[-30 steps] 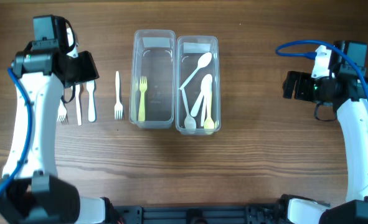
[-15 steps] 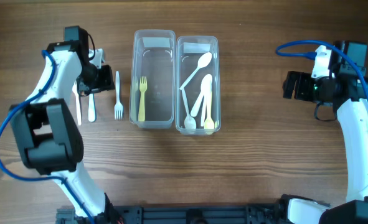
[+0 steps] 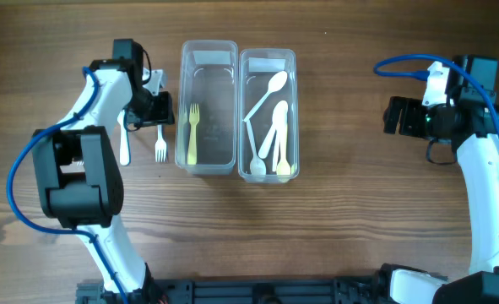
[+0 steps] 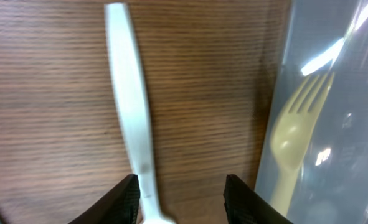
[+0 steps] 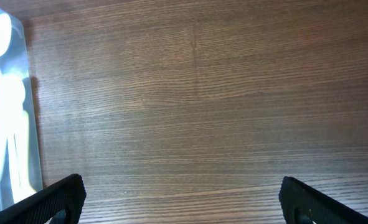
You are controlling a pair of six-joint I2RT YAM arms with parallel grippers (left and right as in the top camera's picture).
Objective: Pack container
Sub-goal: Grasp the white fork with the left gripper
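white arms (image 3: 485, 203), blue cables (image 3: 404, 61), black claws (image 4: 180, 190) (image 5: 180, 199)

White fork (image 4: 131, 118) handle runs 11 o'clock to 6 on wood table (image 4: 47, 124), passing just beside one finger of left gripper (image 4: 180, 198) (jaws apart). Yellow fork (image 4: 292, 137) at 3 o'clock, inside clear container (image 4: 352, 81).

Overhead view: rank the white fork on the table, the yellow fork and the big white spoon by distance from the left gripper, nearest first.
1. white fork, on the table, right beneath the left gripper.
2. yellow fork, inside the left container.
3. big white spoon, inside the right container, beyond the left one.
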